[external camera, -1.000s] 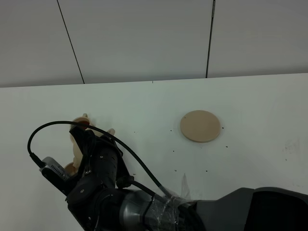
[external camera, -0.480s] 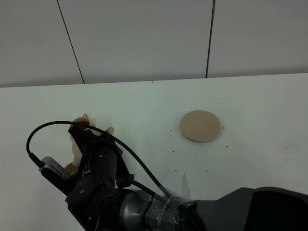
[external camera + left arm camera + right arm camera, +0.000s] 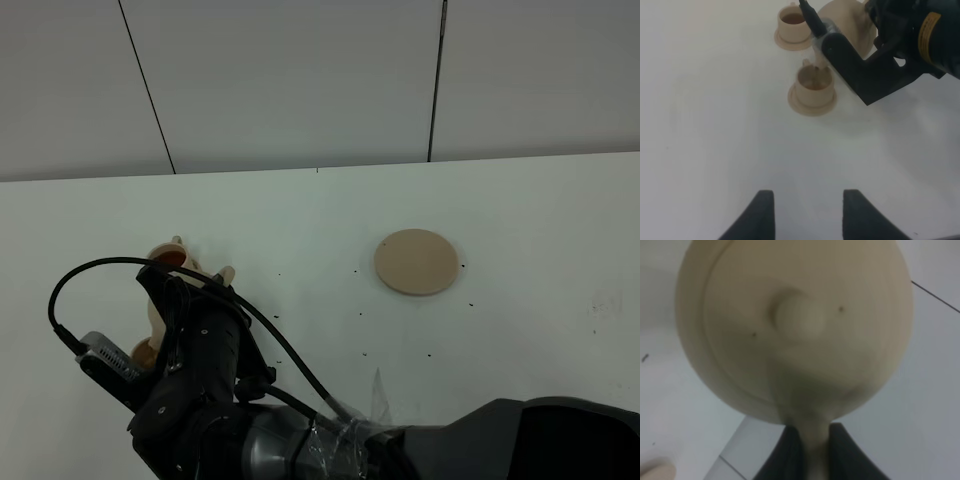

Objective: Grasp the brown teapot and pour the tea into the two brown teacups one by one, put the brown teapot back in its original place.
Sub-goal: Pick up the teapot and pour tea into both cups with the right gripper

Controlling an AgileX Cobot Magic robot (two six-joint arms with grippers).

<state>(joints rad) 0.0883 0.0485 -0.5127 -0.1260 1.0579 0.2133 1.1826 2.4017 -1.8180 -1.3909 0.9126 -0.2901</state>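
From where I stand, the right arm [image 3: 220,400] reaches across to the left side of the white bench [image 3: 300,210]. Its right gripper [image 3: 812,457] is clamped on the loop handle of the brown teapot [image 3: 795,325], with a dark finger [image 3: 789,455] on either side of the handle. The pot is lifted off the bench and hangs close over the two cups. The arm hides most of it in the high view, so I cannot tell whether tea is running from the spout.

The far teacup [image 3: 792,22] sits on its small saucer [image 3: 790,45] with dark tea inside. The near teacup [image 3: 813,86] stands on a matching saucer [image 3: 810,106] just beside it and holds a paler brown liquid (the surface is blurred). The teapot's body shows right behind this cup.

The left gripper [image 3: 809,215] hovers over bare bench near the cups, with its jaws apart and nothing between them.

The large saucer [image 3: 417,262] lies flat and bare on the right half of the bench, well apart from the cups. A black cable [image 3: 100,270] loops up over the right arm.
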